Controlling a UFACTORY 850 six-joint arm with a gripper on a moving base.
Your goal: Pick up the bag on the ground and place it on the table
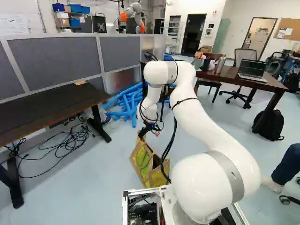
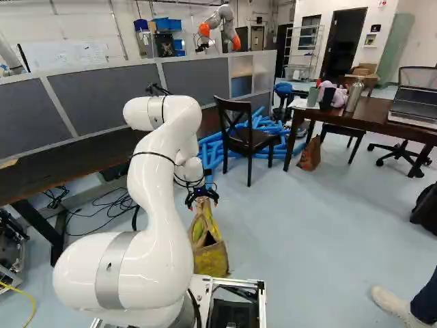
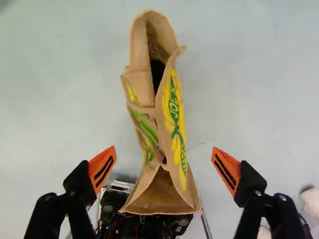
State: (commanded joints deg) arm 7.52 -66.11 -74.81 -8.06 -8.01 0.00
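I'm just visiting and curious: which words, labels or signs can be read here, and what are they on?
"JOE": green letters on the bag; its other lettering is too unclear to read.
Whiteboard: marks too faint to read.
Notice board: print too small to read.
Wall sign by the dark doorway: too small to read.

Seeing blue tubes (image 2: 212, 154) heaped beside dark wooden chair (image 2: 251, 141), black cables (image 1: 70, 139) tangled near grey partition (image 1: 56, 56). Also got open laptop (image 1: 253, 68), metal bottle (image 2: 354, 96) upright near it, swivel chair (image 1: 244, 55), black backpack (image 1: 270, 125).
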